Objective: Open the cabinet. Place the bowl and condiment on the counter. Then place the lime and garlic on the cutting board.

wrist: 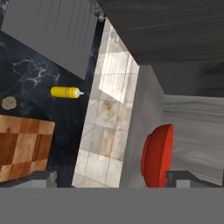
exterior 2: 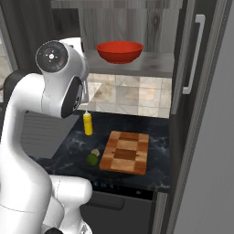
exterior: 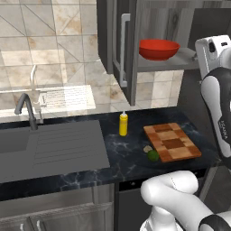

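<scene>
The cabinet stands open, and the red bowl sits on its shelf. On the black counter the yellow condiment stands upright, left of the checkered cutting board. The lime and the garlic lie on the counter against the board's left edge. My gripper is open and holds nothing. It is raised to shelf height, with the bowl just ahead near one fingertip. The rolled hand view also takes in the condiment, garlic and board.
A grey sink with drainboard and a faucet take up the counter's left part. The open left cabinet door juts out over the counter. The right door with its silver handle stands open beside a tall grey panel.
</scene>
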